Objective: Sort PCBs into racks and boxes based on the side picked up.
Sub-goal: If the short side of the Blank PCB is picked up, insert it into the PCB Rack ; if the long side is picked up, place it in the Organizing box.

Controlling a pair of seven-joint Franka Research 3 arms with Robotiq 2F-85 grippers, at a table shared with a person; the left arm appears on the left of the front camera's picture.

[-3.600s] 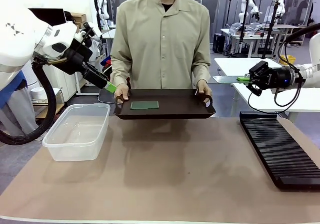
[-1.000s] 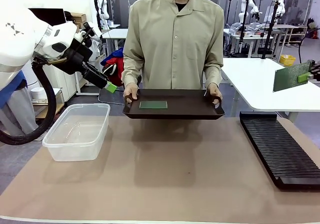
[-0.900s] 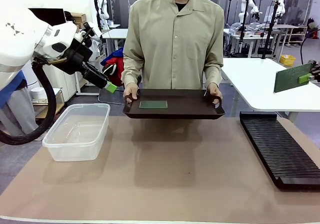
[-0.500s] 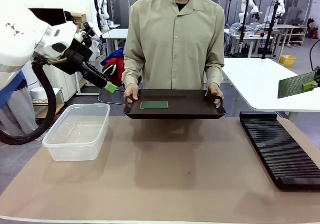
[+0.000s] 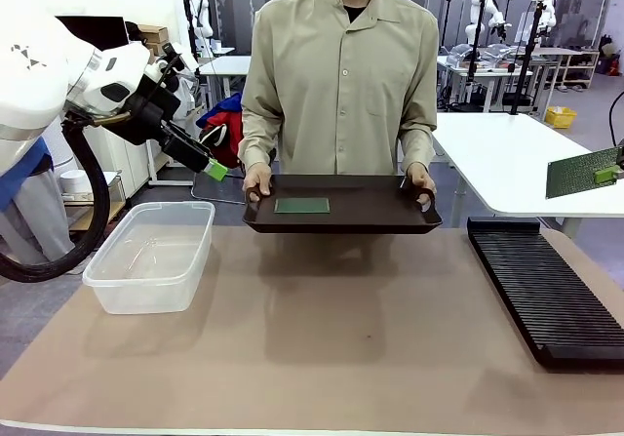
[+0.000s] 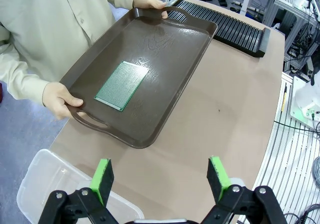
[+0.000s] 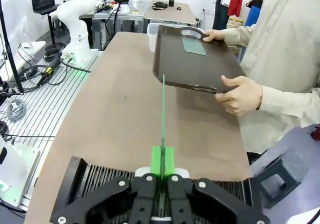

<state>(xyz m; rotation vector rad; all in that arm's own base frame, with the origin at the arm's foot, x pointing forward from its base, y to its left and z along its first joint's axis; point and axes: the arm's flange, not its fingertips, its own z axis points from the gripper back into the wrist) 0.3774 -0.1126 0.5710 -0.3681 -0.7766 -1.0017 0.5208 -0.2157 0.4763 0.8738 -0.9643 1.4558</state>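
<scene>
Right wrist view, nearest first: the right gripper (image 7: 162,165) is clamped tight on the bottom edge of a PCB (image 7: 163,114). The board stands edge-on and points toward the tray (image 7: 200,71) that the person holds. The rack (image 7: 95,181) lies just below this gripper, to the robot's right of the tray. Its slots are narrow, so a small tilt or sideways offset on the way down could land the board on a rib rather than in a slot. It could then flex, or pivot in the pads, since they grip only one edge.

A second PCB (image 6: 121,78) lies flat on the tray floor, nearer the handle on the robot's left. A thin board lying flush gives the fingers little to catch. The tray is also hand-held above the table, so any sway could make a descent scrape the floor, strike the rim, or come close to the person's hand (image 6: 62,99) on that handle.

The left gripper (image 6: 161,176) hangs above and to the left of the tray with its jaws spread wide and nothing between them. The box (image 5: 151,256) sits on the table below it. Which side gets gripped decides box or rack, so a misread there would send the board to the wrong place.
</scene>
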